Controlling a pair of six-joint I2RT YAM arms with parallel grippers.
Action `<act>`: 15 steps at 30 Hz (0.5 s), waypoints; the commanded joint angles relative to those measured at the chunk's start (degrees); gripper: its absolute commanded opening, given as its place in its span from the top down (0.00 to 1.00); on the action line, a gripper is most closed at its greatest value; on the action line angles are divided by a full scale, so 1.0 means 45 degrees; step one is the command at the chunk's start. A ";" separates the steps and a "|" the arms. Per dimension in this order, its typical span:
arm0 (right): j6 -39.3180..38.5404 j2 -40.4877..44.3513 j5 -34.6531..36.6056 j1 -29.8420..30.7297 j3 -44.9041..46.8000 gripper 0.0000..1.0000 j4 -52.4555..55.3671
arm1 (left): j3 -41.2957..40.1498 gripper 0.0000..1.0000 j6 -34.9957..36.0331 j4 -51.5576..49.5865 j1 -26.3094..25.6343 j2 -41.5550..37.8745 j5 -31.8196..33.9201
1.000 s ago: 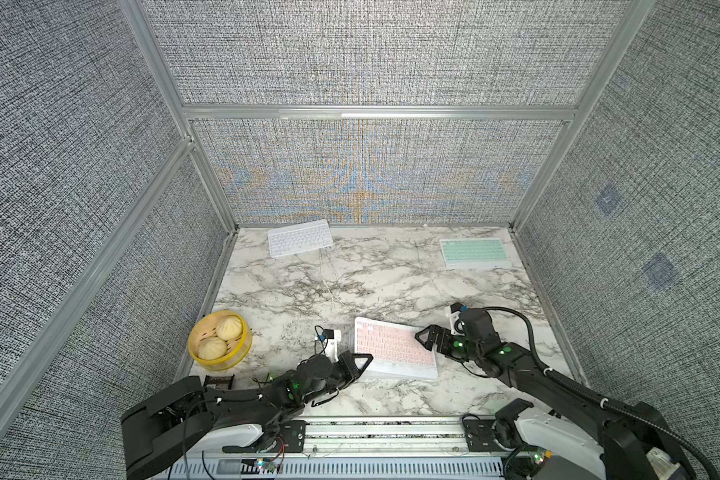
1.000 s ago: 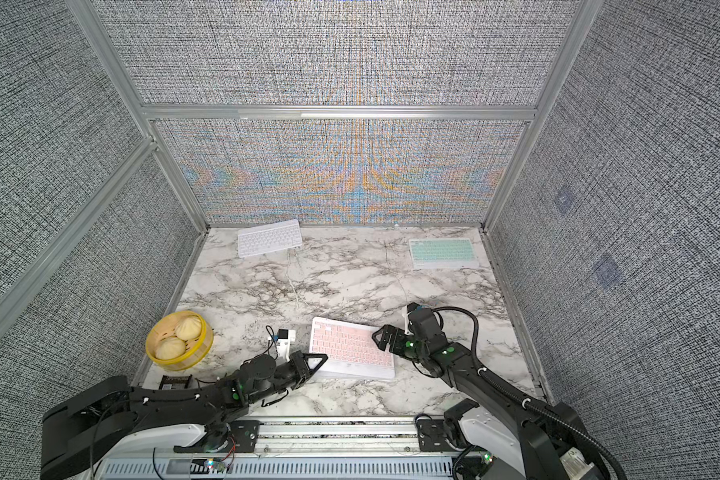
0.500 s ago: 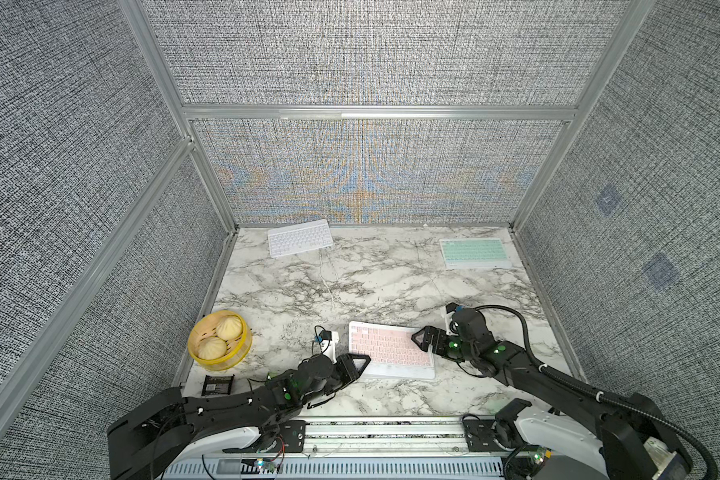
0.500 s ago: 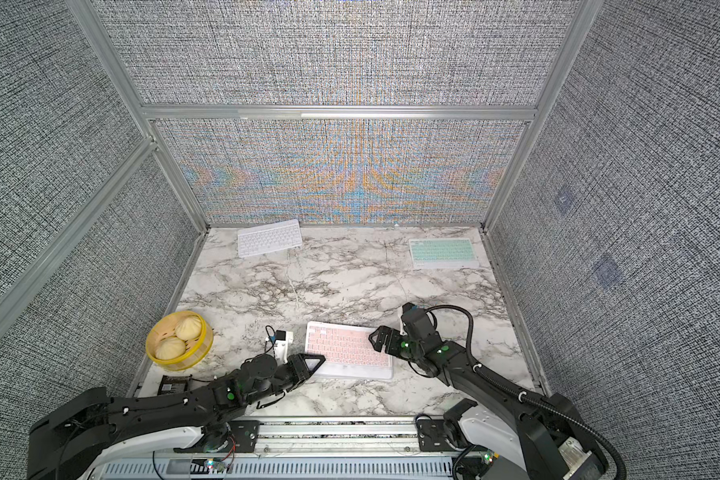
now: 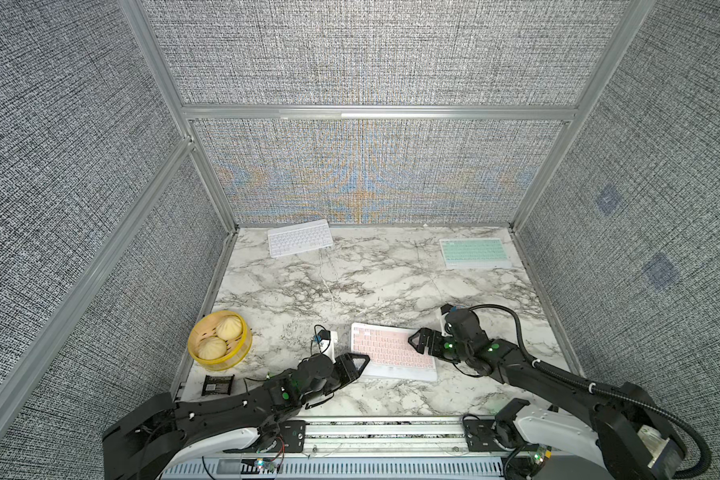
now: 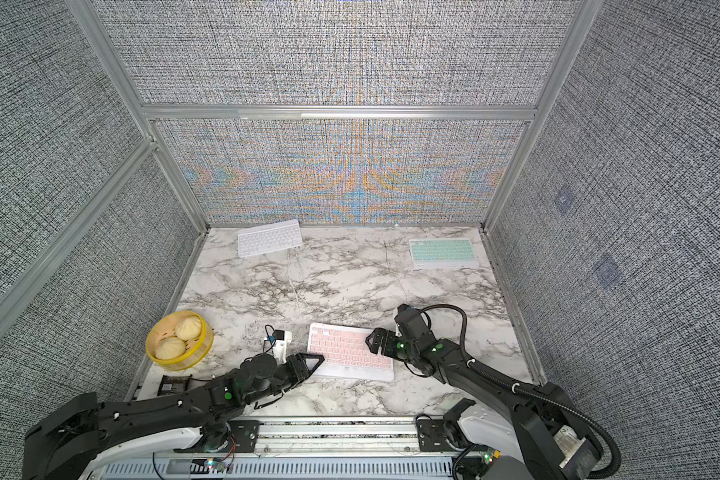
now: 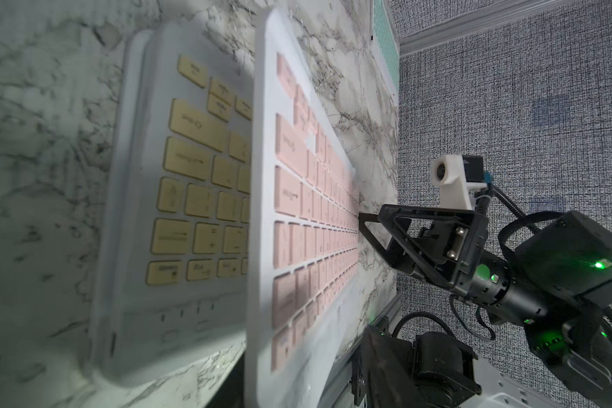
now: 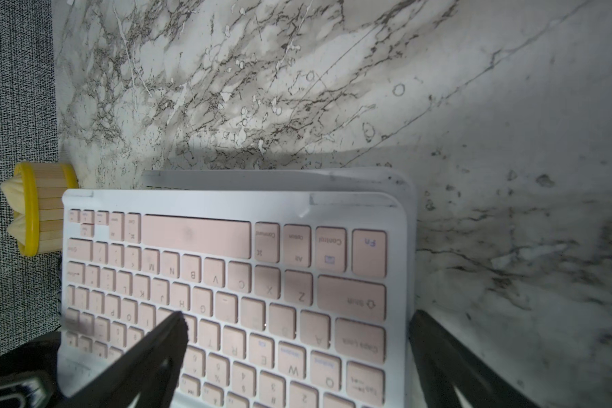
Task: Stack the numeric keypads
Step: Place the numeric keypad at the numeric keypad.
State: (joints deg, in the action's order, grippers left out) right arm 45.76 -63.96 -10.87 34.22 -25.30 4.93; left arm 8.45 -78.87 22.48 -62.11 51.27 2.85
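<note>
pink keypad tops the stack, tilted between the two pincers.
the left pincer sits at that keypad's near corner, right beside its white frame; whether its jaws are apart or together i cannot tell. in the left wrist view a pale yellow keypad lies under the pink one, skewed so one end sticks out. the right pincer is at the opposite short end, jaws wide apart and clamped on nothing, one finger over the pink keys, the other off the edge above the bench. off to the left pincer's left stands a yellow bun basket. far beyond the left pincer lies a white keypad; far beyond the right pincer, a mint green keypad.
</note>
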 commanded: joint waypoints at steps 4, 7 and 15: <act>0.0086 0.0194 0.0534 0.0189 -0.0208 0.02 0.0279 | 0.0074 0.46 0.0281 -0.1942 -0.0007 -0.1170 0.0693; 0.0086 0.0288 0.0658 0.0228 -0.0234 0.02 0.0443 | 0.0158 0.44 0.0294 -0.1903 -0.0007 -0.0894 0.0714; 0.0140 -0.0112 0.0620 0.0365 -0.0373 0.02 0.0315 | 0.0578 0.39 0.0680 -0.1148 -0.0007 0.0536 0.1007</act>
State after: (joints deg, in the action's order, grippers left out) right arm 46.22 -64.07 -8.43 35.66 -26.44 6.28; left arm 10.24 -77.56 15.09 -62.11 52.58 6.09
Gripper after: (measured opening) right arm 0.979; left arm 0.605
